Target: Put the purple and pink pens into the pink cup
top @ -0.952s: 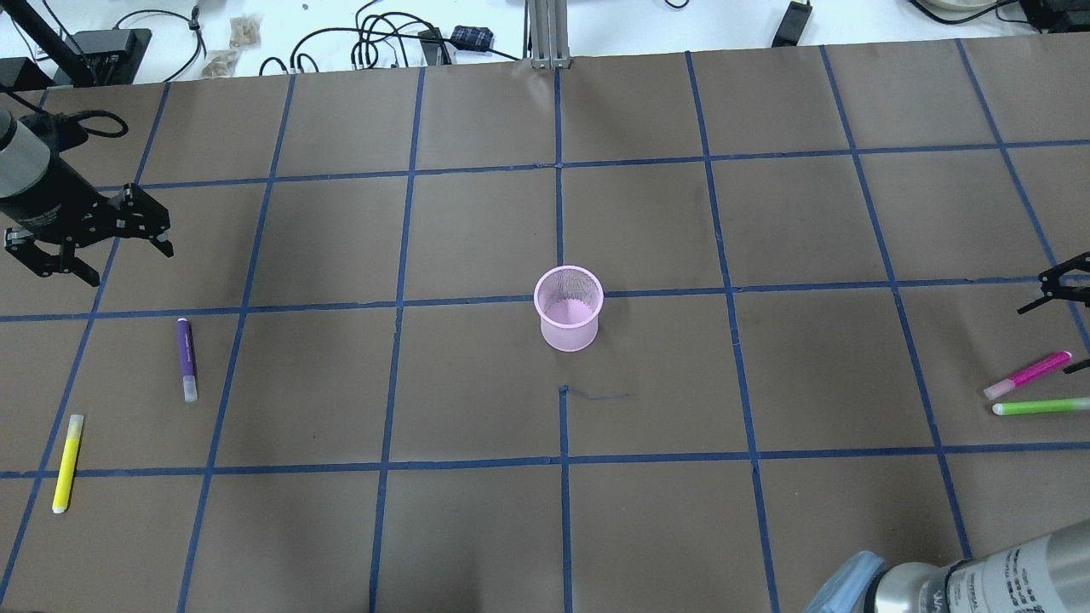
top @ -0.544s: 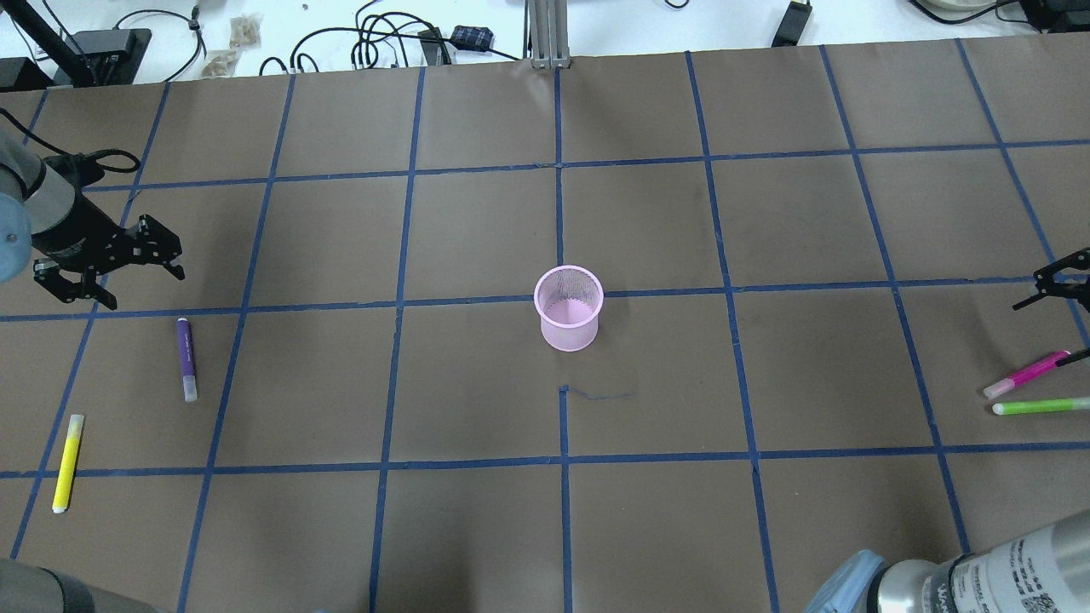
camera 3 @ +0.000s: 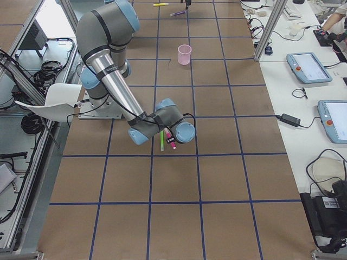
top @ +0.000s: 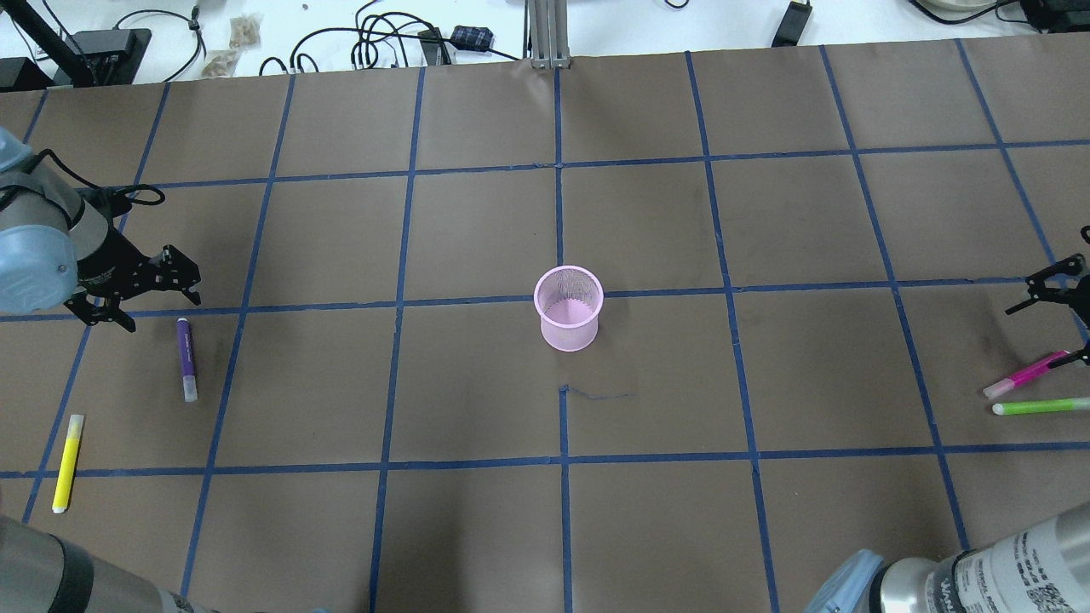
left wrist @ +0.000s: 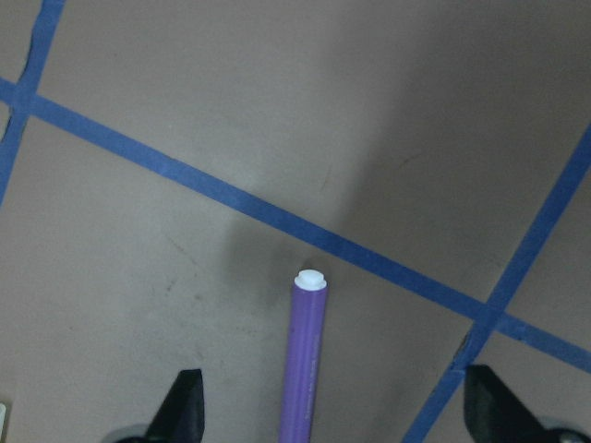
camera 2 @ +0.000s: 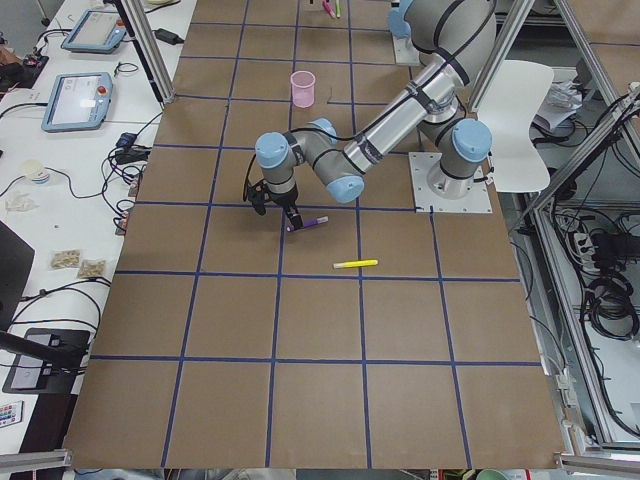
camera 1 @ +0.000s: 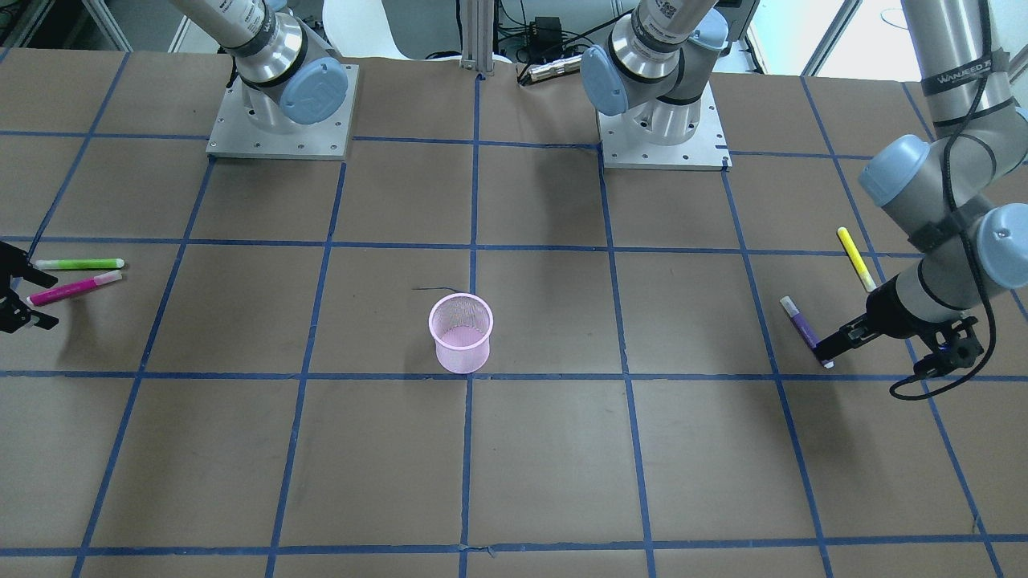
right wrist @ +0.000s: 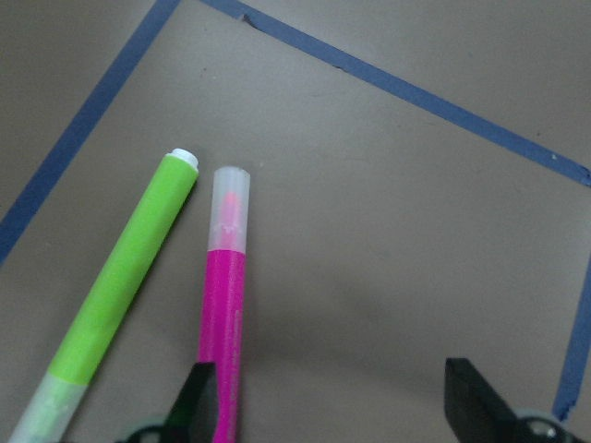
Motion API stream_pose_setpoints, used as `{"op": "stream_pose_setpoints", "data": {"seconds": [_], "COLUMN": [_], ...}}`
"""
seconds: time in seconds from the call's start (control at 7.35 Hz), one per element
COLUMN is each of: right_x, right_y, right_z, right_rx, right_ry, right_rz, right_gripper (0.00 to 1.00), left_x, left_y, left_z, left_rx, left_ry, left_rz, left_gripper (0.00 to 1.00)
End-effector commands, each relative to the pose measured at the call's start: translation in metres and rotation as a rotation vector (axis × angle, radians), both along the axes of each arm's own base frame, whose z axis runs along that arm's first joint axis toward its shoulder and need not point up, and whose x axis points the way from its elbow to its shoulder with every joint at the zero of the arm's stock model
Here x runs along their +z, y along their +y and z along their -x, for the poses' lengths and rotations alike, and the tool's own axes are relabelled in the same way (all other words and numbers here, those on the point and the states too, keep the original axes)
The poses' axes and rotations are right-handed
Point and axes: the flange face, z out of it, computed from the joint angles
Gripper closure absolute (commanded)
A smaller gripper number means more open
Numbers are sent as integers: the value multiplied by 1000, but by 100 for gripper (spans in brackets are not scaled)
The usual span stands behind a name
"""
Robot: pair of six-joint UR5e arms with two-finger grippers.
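The pink mesh cup [top: 569, 308] stands upright at the table's middle, also in the front view [camera 1: 460, 333]. The purple pen [top: 185, 358] lies flat at the left. My left gripper [top: 162, 313] is open just above the pen's far end. In the left wrist view the pen [left wrist: 305, 369] lies between the spread fingers [left wrist: 185, 406]. The pink pen [top: 1026, 375] lies at the right beside a green pen [top: 1043, 406]. My right gripper [top: 1043, 336] is open over the pink pen's end. In the right wrist view the pink pen [right wrist: 224, 314] sits by the left finger.
A yellow pen [top: 67, 462] lies near the left front edge, apart from the purple pen. The green pen [right wrist: 120, 305] lies almost against the pink pen. Cables and boxes [top: 383, 42] lie beyond the far table edge.
My left gripper has moved right and down towards the purple pen's far end. My right gripper has shifted slightly inward over the pink pen's end. The pens and the cup have not moved.
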Motion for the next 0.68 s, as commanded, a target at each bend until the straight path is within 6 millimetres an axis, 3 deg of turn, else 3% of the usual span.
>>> {"op": "stream_pose_setpoints", "data": {"seconds": [0.0,0.27,0.41,0.54], "right_x": [-3,-4,-6,-12], "right_y": [11,11,11,11], "right_z": [10,10,11,12], "right_rx": [-5,14,13,15], "right_ry": [-1,-4,-7,-15], "right_rz": [-3,5,1,-2], "right_gripper": [13,21,22,22], "left_x": [-19,-31,-30,-33], "left_y": [-6,-8,-8,-8], "left_z": [-4,-5,-5,-5], "left_rx": [0,-3,-5,-4], "left_ry": [-3,3,3,6], "left_rz": [2,-7,-6,-11], "left_gripper": [0,11,25,25]}}
